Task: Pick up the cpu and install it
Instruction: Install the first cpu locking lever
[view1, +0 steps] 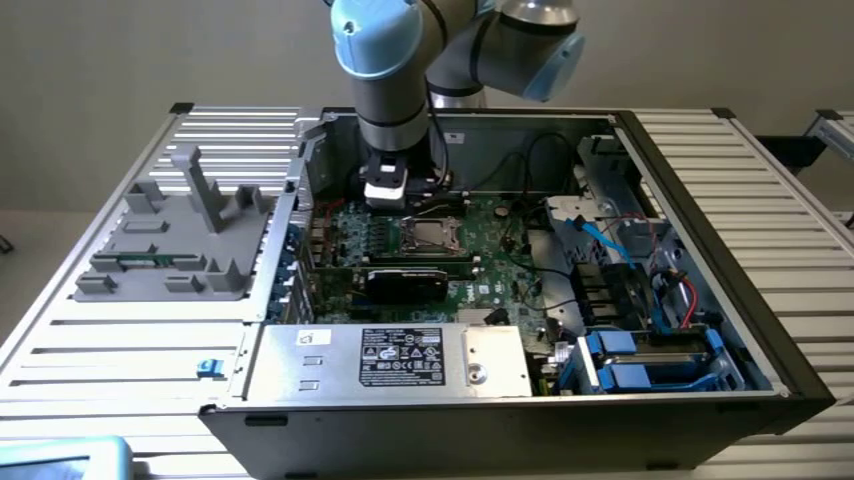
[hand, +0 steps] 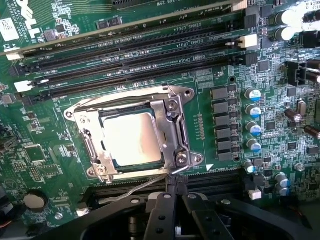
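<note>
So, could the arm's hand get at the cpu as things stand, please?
Probably only its top: the cpu lies seated with the metal socket frame seemingly over its edges; the hand is shut beside it.

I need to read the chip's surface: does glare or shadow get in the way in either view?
Wrist view: glare washes the metal top of the chip pale, hiding any print; the green board is unevenly lit. Exterior view: the inside of the computer case lies in shade, darker than the bright slatted table.

The arm (view1: 394, 90) reaches steeply down, its claw (hand: 175, 189) apparently pinched together, fingertips touching
</note>
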